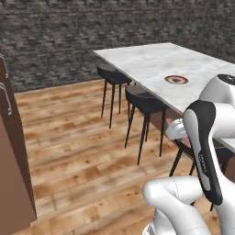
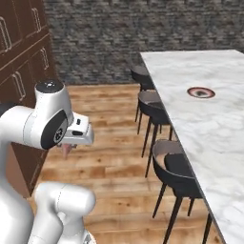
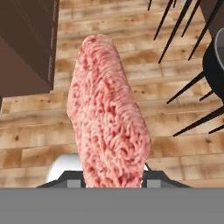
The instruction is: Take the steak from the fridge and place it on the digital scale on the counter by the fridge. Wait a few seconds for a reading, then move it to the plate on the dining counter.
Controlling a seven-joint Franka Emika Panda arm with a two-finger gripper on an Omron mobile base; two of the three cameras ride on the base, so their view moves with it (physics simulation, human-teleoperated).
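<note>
Steak (image 3: 107, 118) is hanging pinched in the gripper (image 3: 113, 177) over wood floor — carry step underway; the plate (image 2: 200, 92) is waiting at two o'clock on the dining counter (image 2: 209, 143) — reaching there comes next.

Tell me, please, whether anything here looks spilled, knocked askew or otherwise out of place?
Nothing stands out. The steak sits clamped in the gripper above the wood floor, the plate lies flat on the dining counter, and the stools stand upright along it.
</note>
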